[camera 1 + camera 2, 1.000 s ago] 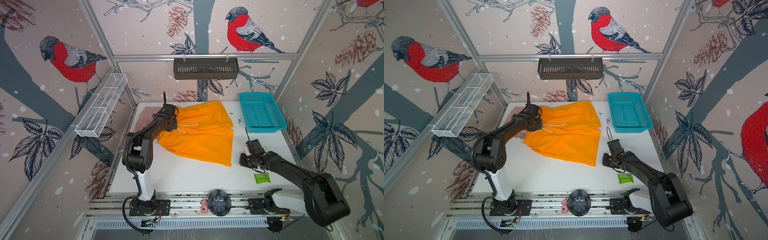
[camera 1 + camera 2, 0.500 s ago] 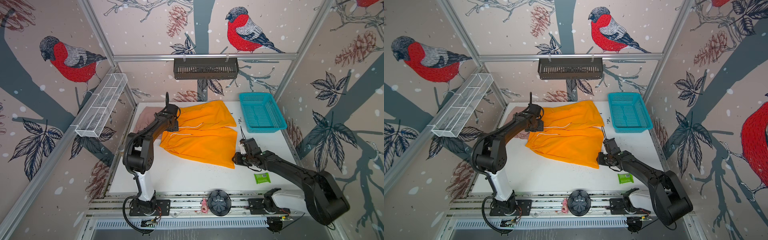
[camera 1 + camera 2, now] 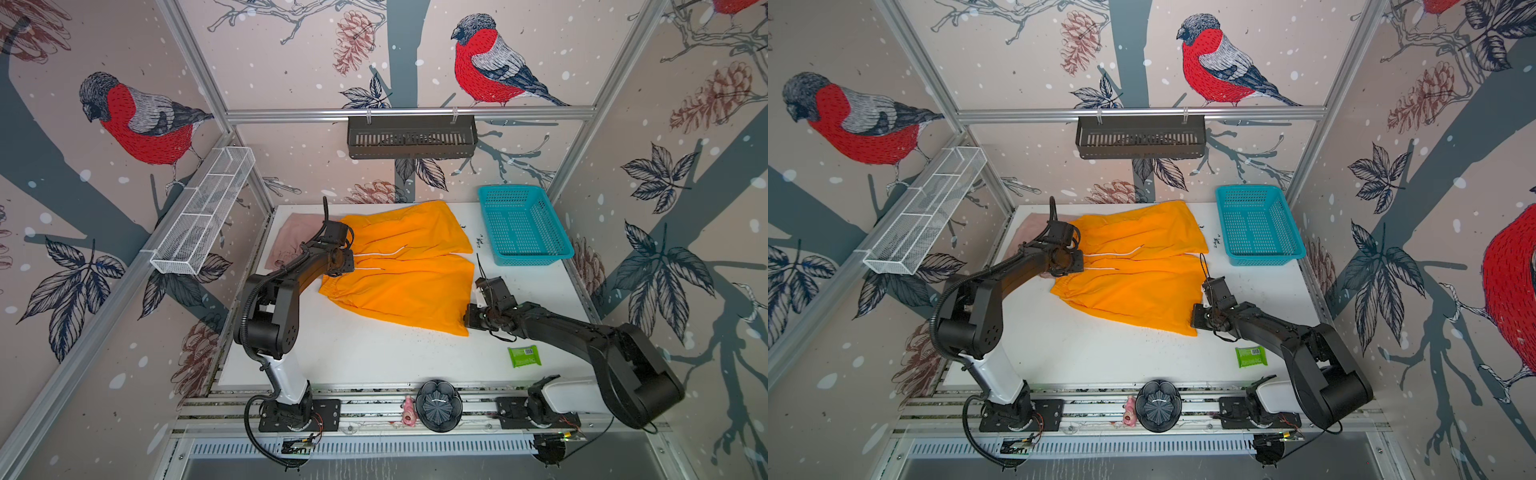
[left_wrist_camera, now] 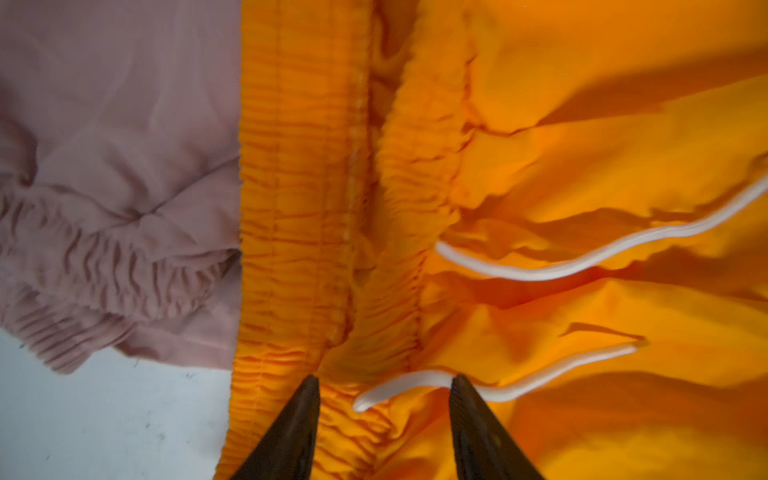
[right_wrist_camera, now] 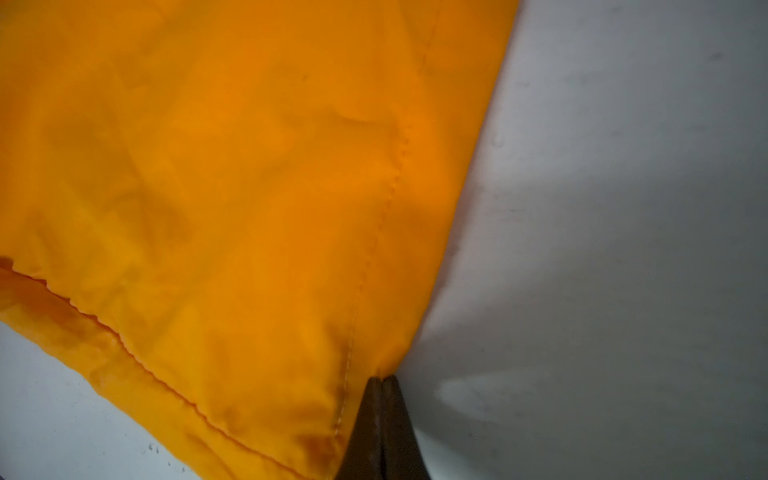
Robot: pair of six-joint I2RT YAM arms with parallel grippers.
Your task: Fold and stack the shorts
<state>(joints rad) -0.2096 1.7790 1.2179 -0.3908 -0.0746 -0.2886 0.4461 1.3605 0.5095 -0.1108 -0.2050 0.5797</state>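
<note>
The orange shorts (image 3: pixel 399 270) lie spread on the white table, waistband to the left, legs to the right, shown in both top views (image 3: pixel 1133 266). The pink shorts (image 3: pixel 291 237) lie bunched at the far left, partly under the orange pair. My left gripper (image 4: pixel 382 382) is open at the gathered orange waistband (image 4: pixel 299 208), its fingers straddling a fold and the white drawstring (image 4: pixel 582 262). My right gripper (image 5: pixel 380 379) is shut on the near right hem corner of the orange shorts (image 5: pixel 208 166); in a top view the right gripper (image 3: pixel 467 320) sits low at that corner.
A teal basket (image 3: pixel 523 224) stands at the far right of the table. A green packet (image 3: pixel 524 356) lies near the front right. A black round object (image 3: pixel 438 405) sits on the front rail. A white wire rack (image 3: pixel 203 212) and a black shelf (image 3: pixel 411 137) hang on the walls.
My right gripper moved left to the hem corner of the orange shorts and shut on it. My left gripper opened at the waistband. The orange shorts shifted slightly.
</note>
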